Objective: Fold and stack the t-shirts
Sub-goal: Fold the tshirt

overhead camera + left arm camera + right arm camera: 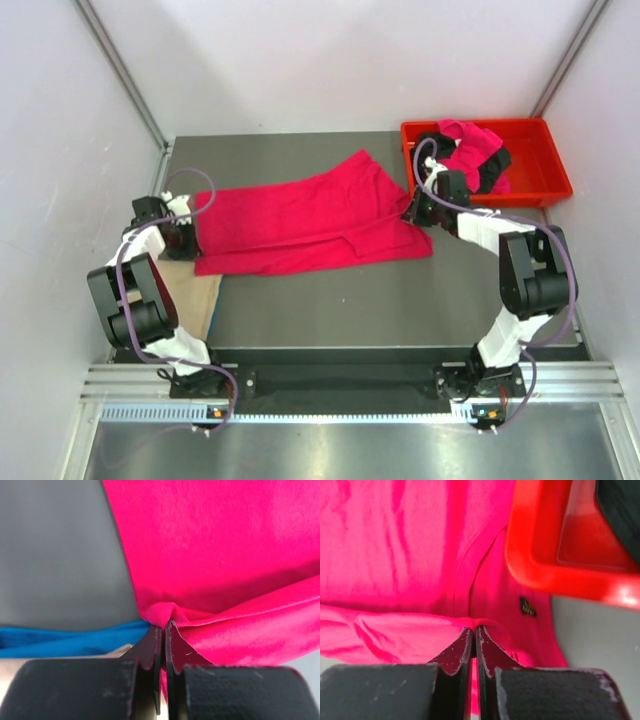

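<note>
L gripper (164, 630) pinched shut on left edge of magenta t-shirt (300, 215), tan t-shirt (195, 295) on bench (330, 300) under L arm, magenta t-shirt spread across bench centre, R gripper (474, 632) pinched shut on its right edge, beside red tray (535, 165) w/ pink t-shirt (470, 145), black t-shirt (495, 170).

A magenta t-shirt (300, 215) lies stretched out flat in a long band across the middle of the table (330, 310), running left to right, with a doubled layer along its near edge. The left gripper (164, 627) pinches its left end and the right gripper (474, 630) its right end, just beside the red tray (555, 165). A tan t-shirt (195, 295) lies flat at the near left, next to that left end. In the tray at the far right, a crumpled pink t-shirt (470, 145) is heaped over a black t-shirt (620, 515).
</note>
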Robot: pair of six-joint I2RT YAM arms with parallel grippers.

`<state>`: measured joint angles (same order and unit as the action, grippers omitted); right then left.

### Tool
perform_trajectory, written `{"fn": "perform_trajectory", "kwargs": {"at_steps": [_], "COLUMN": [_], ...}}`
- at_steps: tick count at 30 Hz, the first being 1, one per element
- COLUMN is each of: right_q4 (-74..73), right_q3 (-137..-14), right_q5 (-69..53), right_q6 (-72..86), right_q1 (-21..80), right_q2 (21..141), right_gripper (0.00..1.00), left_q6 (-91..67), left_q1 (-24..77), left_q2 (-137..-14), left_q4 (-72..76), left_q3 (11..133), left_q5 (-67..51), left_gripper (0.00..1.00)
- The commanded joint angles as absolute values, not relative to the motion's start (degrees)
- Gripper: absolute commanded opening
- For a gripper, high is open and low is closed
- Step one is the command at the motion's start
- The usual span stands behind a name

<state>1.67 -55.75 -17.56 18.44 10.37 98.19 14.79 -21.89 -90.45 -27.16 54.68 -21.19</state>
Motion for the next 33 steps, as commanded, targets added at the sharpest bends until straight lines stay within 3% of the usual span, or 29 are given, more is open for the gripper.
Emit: {"fn": "perform_trajectory", "kwargs": {"at_steps": [1,12,17,18,19,22,24,25,26,28,33], "right_q4": [1.9,-1.2,-1.1,-1.2,-1.6,-3.7,-5.6,-6.3,-6.9,-8.0,-8.2], "right_q3": [-60.8,-61.2,-62.7,-63.3,-63.5,-64.2,-63.3,-62.6,-61.6,-57.5,-47.3], "right_q5": [-15.6,-6.5,-9.8,-9.8,-9.6,-9.0,-7.3,-6.4,-5.3,-1.6,4.8], "right_q6": [14.2,14.5,14.9,14.9,15.0,15.3,15.3,15.3,15.4,16.4,17.9], "right_q1": [11.4,11.5,11.9,12.1,12.2,12.5,12.7,12.9,13.2,13.5,13.5], "right_q2": [99.7,98.4,99.6,100.1,100.3,99.7,96.9,95.4,93.9,89.0,83.4], "right_gripper": [0.0,0.0,0.02,0.04,0.17,0.48,0.56,0.57,0.57,0.57,0.56], "left_q6": [13.5,13.5,12.7,12.4,12.3,12.0,11.3,11.3,11.2,10.6,7.7], "left_q1": [-22.2,-20.1,-19.0,-19.0,-19.0,-19.0,-18.5,-18.4,-18.1,-18.1,-17.8], "left_q2": [-91.5,-94.3,-96.5,-96.8,-96.9,-98.1,-98.5,-98.5,-98.4,-98.7,-106.2], "left_q4": [-22.7,-19.9,-20.1,-20.1,-20.2,-21.6,-22.2,-22.3,-22.4,-22.2,-22.8], "left_q3": [56.9,60.7,62.9,63.0,63.3,64.8,65.7,66.8,67.5,69.2,78.2], "left_q5": [-21.5,-21.6,-19.7,-19.1,-18.2,-18.2,-18.2,-18.1,-17.1,-15.7,-9.2], "left_gripper": [0.02,0.05,0.05,0.05,0.06,0.21,0.34,0.45,0.46,0.73,0.73]}}
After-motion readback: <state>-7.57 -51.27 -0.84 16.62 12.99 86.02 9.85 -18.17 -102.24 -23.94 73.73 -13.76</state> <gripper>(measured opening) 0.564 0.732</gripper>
